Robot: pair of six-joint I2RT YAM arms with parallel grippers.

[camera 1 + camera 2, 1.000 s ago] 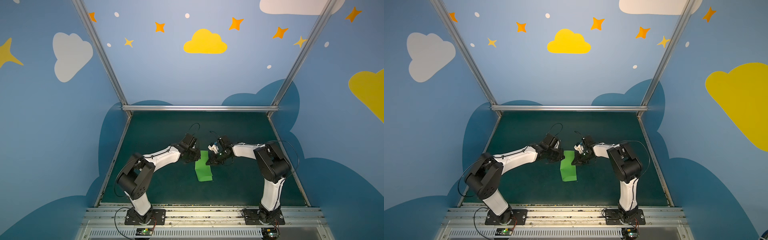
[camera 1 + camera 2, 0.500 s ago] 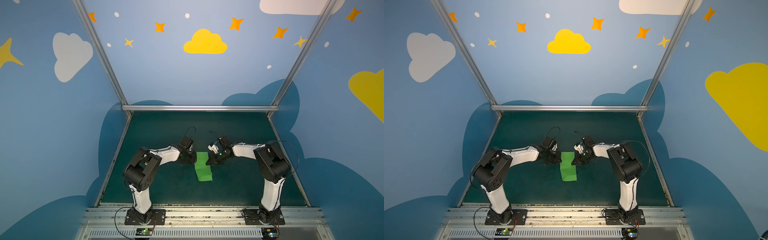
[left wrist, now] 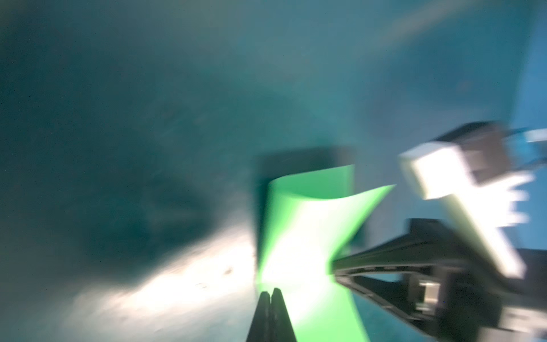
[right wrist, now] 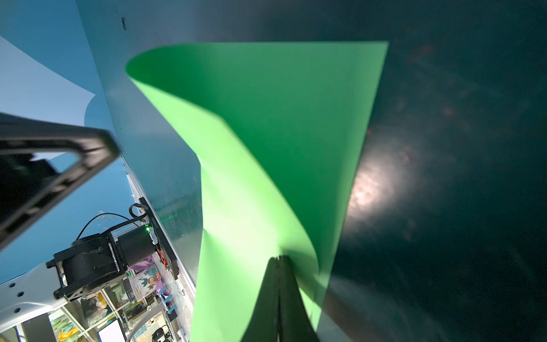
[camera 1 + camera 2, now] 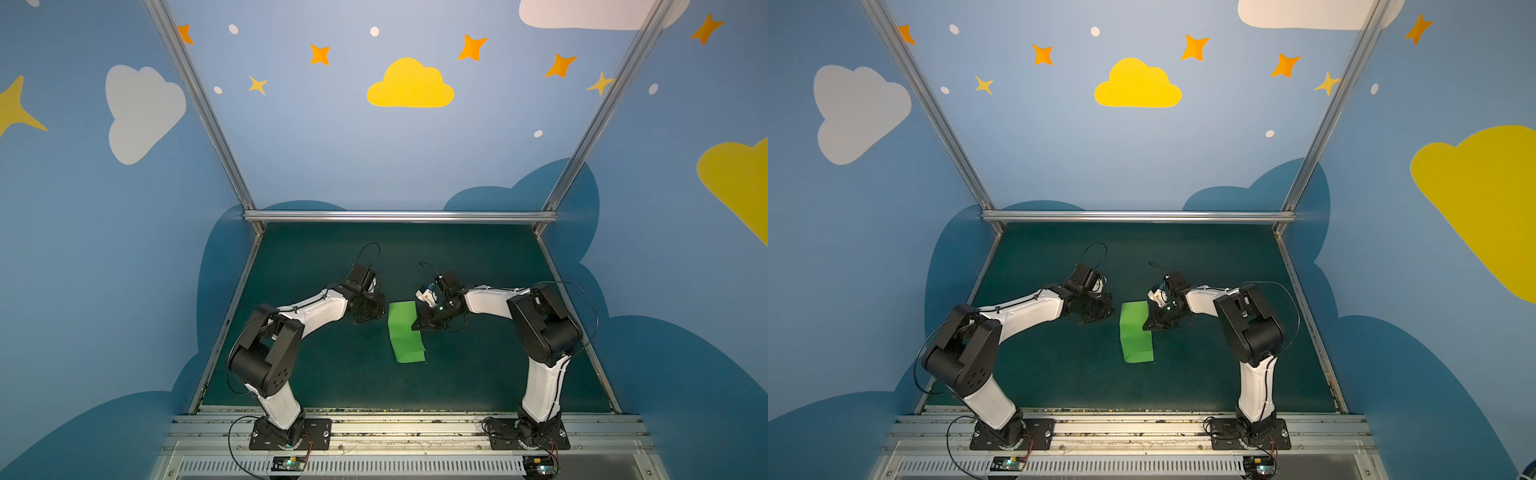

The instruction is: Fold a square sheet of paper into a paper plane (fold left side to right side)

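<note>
**Green sheet doubled over, both sets of fingers closed**

On the dark bench (image 5: 332,374), the square sheet of paper (image 5: 405,332) lies between the arms, loosely doubled into a narrow strip with its near end flat. Farther back, the right fingers (image 4: 265,299) are closed with their tips against its right edge; whether they pinch it is unclear. The left fingers (image 3: 262,316) are closed, empty, just beside its left edge.

We see thin, smooth, matt green paper (image 5: 406,332). The dark mat (image 5: 332,374) looks finely grained, with a dull sheen. The arms (image 5: 316,309) wear smooth white and black plastic shells; the frame rails (image 5: 399,216) are bare silvery metal.
</note>
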